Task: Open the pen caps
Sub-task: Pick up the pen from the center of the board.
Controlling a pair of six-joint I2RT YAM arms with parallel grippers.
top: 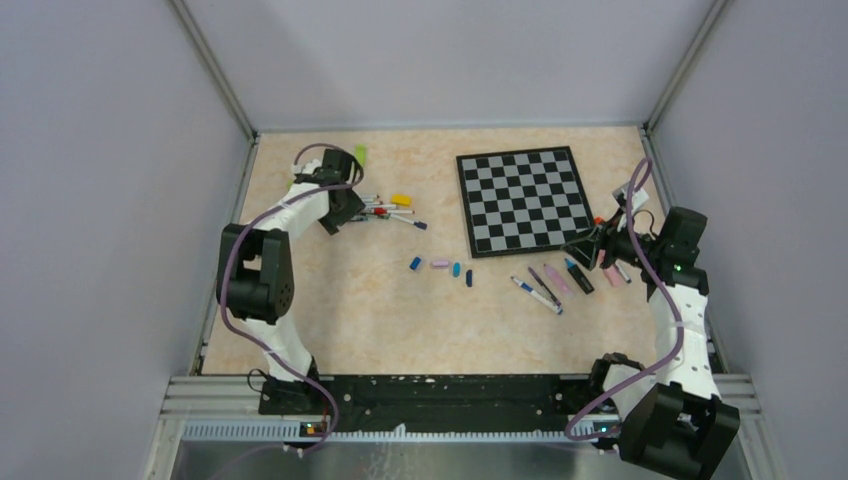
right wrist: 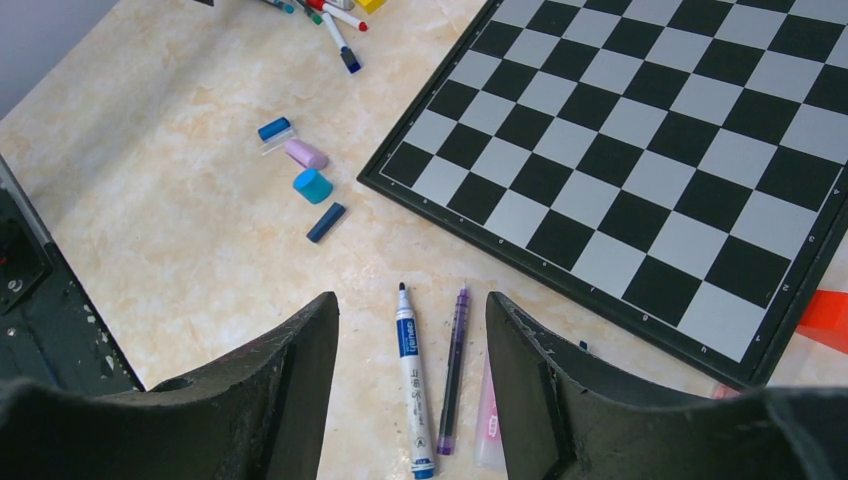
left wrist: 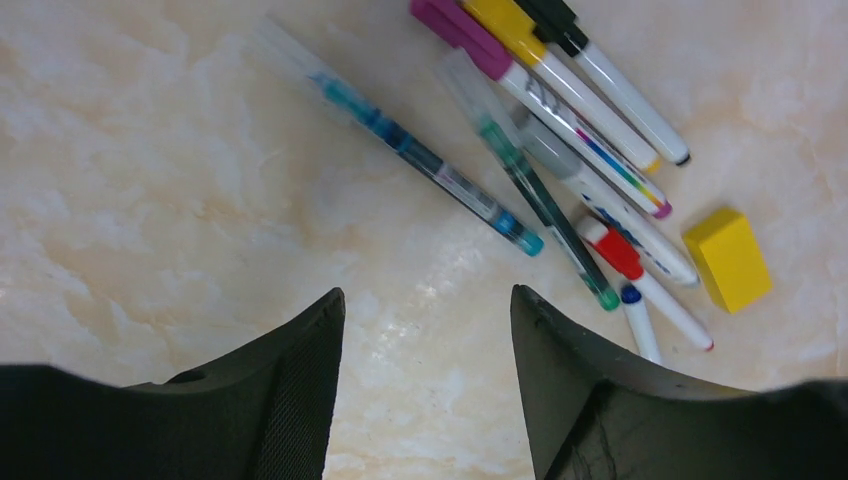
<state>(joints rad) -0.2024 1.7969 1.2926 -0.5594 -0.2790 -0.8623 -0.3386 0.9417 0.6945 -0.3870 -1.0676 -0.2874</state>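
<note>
A cluster of pens [left wrist: 560, 150] lies at the back left, several with pink, yellow, black and red caps on. My left gripper [left wrist: 428, 300] hovers open just short of them, with only bare table between its fingers. In the top view it [top: 345, 215] sits at the left end of that cluster [top: 388, 208]. Loose pen caps, blue [right wrist: 273, 129], pink [right wrist: 306, 154], cyan [right wrist: 313, 186] and dark blue [right wrist: 326, 222], lie mid-table [top: 440, 265]. My right gripper [right wrist: 412, 300] is open above an uncapped white marker [right wrist: 410, 375] and a purple pen [right wrist: 453, 370], holding nothing.
The chessboard [top: 522, 200] lies at the back right, its near corner close to my right gripper [top: 590, 243]. A yellow block [left wrist: 728, 258] sits beside the left pens and a green block [top: 360, 155] behind them. More pens [top: 560, 280] lie right of centre. Walls enclose the table.
</note>
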